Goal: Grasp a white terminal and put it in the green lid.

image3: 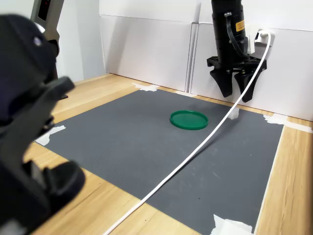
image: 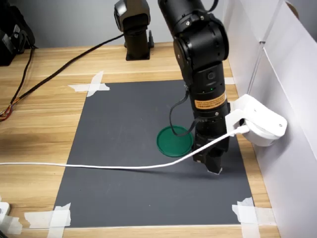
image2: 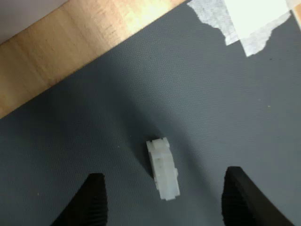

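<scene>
Looking across the wooden table, the biggest thing on it is the dark grey mat, stuck down at its corners with white tape. Next in size is the black robot arm, which stands tall over the mat's side nearest the white wall panels. A white cable runs from the arm's wrist camera across the mat and off toward the first exterior view's left.

Smaller than that is the green lid, lying flat on the mat just beside the arm, on the first exterior view's left of it. Nothing is in the lid yet.

Then comes the gripper. Its two black fingers are spread wide apart and hold nothing. It hangs above the mat, pointing down.

Smallest of all is the white terminal. In the wrist view it lies on the mat between the two fingers, about midway, and turned a bit slanted. In the second exterior view it shows as a little pale bit under the gripper, near the lid but not touching it.

What could go wrong? I think the piece is so tiny and slanted that the fingers may pinch only a corner, and it could pop out or twist away. One finger might push it sideways first. The cable could also drag across the lid and shove it.
</scene>
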You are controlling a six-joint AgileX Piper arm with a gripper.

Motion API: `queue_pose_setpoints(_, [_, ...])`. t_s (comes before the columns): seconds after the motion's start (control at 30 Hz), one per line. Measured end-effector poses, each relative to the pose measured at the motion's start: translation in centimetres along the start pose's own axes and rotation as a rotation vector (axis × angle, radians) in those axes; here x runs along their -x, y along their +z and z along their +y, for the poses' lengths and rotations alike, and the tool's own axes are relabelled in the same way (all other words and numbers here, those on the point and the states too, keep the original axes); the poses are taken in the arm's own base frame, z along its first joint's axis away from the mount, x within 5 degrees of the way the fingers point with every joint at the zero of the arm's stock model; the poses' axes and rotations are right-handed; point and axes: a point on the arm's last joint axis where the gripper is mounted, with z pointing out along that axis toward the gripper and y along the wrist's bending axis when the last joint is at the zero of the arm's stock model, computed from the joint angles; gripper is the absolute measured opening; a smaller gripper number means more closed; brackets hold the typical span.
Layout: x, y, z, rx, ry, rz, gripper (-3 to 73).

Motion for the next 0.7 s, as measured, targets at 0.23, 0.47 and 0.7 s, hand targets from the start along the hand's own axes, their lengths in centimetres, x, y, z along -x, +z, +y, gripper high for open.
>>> queue_pose_setpoints(0.23, [-0.4, 1.7, 0.1, 0.014, 0.004, 0.02, 60.6])
queue_pose_setpoints(0.47, [-0.6, 2.9, 0.1, 0.019, 0.005, 0.03, 60.6])
queue_pose_setpoints(0.7, [-0.6, 3.2, 0.1, 0.018, 0.005, 0.03, 59.0])
